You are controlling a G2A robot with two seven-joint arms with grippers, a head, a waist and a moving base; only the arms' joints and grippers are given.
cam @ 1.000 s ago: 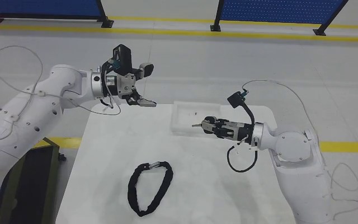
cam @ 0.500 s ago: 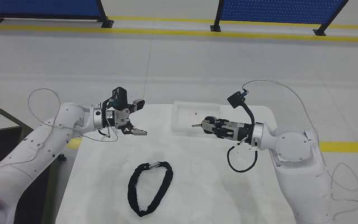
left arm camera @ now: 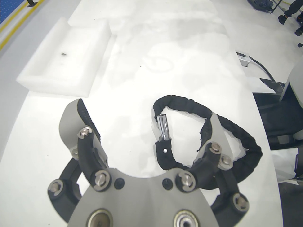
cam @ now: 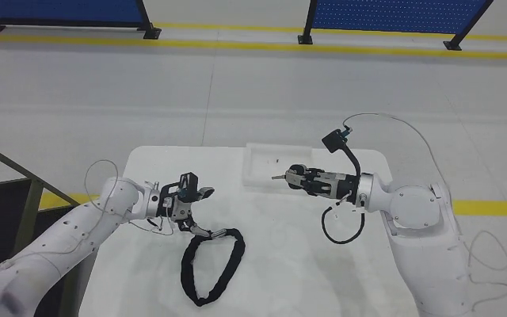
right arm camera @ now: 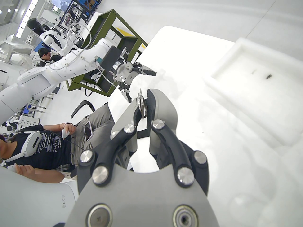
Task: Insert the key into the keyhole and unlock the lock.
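A black fabric-covered chain lock (cam: 214, 268) lies looped on the white table (cam: 317, 269) at the front left. Its silver lock cylinder (cam: 212, 234) (left arm camera: 163, 126) sticks out of one end. My left gripper (cam: 207, 212) (left arm camera: 144, 121) is open over the table, and the cylinder lies below and beyond its fingers, nearer one of them, untouched. My right gripper (cam: 288, 176) (right arm camera: 142, 98) is held above the table's middle, shut on a small metal key (right arm camera: 141, 106) (cam: 276, 177) whose tip points toward the left arm.
A shallow white foam tray (cam: 265, 168) (left arm camera: 64, 57) (right arm camera: 255, 88) sits at the table's far edge, behind the right gripper. A green frame (right arm camera: 111, 36) stands beside the table's left side. Bare tabletop lies between the two grippers.
My left arm has come down from above the table's far left corner toward the lock, its open fingers still well above the cylinder. The right arm and key have stayed put.
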